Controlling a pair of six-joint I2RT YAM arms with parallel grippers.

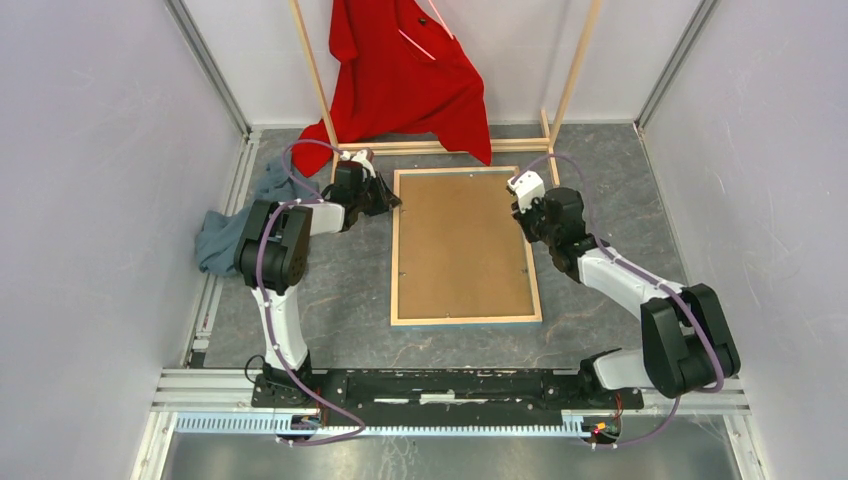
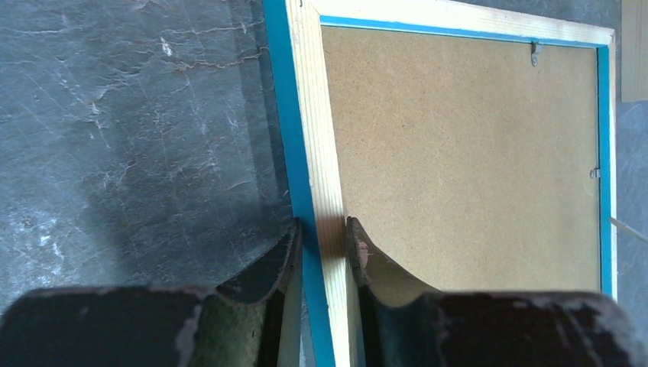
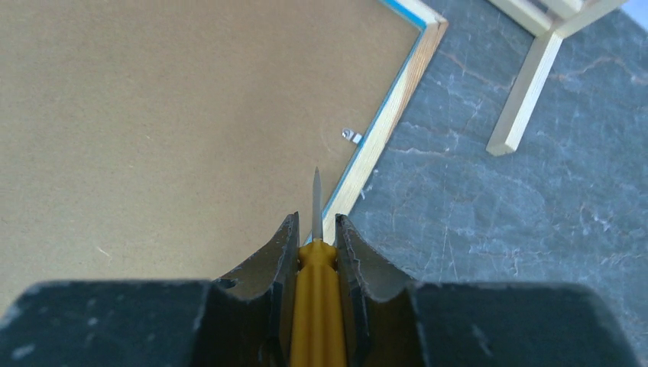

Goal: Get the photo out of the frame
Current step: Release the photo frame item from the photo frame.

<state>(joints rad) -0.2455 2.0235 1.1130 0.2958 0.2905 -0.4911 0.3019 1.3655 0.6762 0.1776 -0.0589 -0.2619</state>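
Note:
The frame (image 1: pixel 394 250) lies face down on the table, its pale wood back and blue edge showing around the brown backing board (image 1: pixel 462 243). The photo is hidden beneath that board. My left gripper (image 1: pixel 392 203) is shut on the frame's left rail (image 2: pixel 306 115) near the far corner, one finger outside it and one on the board side. My right gripper (image 1: pixel 517 203) is shut on a yellow-handled screwdriver (image 3: pixel 315 290). Its thin blade (image 3: pixel 315 199) points over the board's right edge, short of a small metal clip (image 3: pixel 351 136).
A wooden clothes rack (image 1: pixel 450 147) with a red garment (image 1: pixel 405 70) stands just behind the frame; one rack foot (image 3: pixel 527 92) is close to the frame's far right corner. A grey-blue cloth (image 1: pixel 225 235) lies at the left wall. More clips (image 2: pixel 536 52) hold the board.

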